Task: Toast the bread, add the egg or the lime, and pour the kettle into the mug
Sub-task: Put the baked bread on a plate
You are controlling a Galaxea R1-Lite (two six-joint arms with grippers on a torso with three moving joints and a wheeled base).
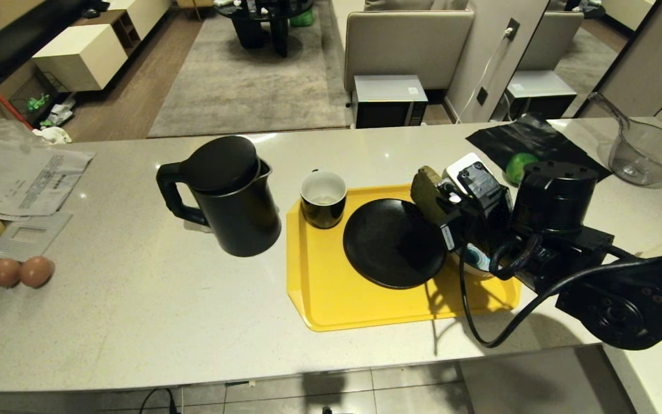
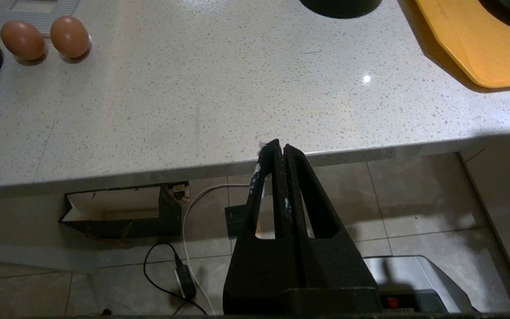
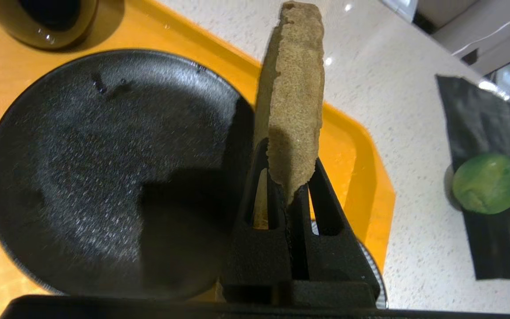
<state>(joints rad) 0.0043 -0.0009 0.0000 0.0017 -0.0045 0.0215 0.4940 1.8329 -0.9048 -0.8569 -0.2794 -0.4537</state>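
Observation:
My right gripper [image 1: 443, 210] [image 3: 288, 177] is shut on the bread [image 1: 427, 192] [image 3: 295, 102]. It holds the slice on edge above the right rim of the black plate [image 1: 394, 241] [image 3: 104, 168] on the yellow tray [image 1: 331, 293]. The black mug [image 1: 323, 198], white inside, stands on the tray's back left corner. Left of the tray stands the black kettle [image 1: 219, 195], its handle pointing left. The lime [image 1: 520, 167] [image 3: 487, 182] lies on a black sheet [image 1: 532, 141] behind my right arm. The eggs lie near the counter's left end. My left gripper [image 2: 279, 148] hangs shut and empty at the counter's front edge.
Two plain brown eggs [image 1: 20, 271] [image 2: 44, 39] lie near the counter's left end, beside papers [image 1: 20, 175]. A clear glass jug [image 1: 650, 152] stands at the back right. A striped bowl [image 1: 476, 260] sits partly hidden under my right wrist. A white object [image 1: 463, 165] shows behind the bread.

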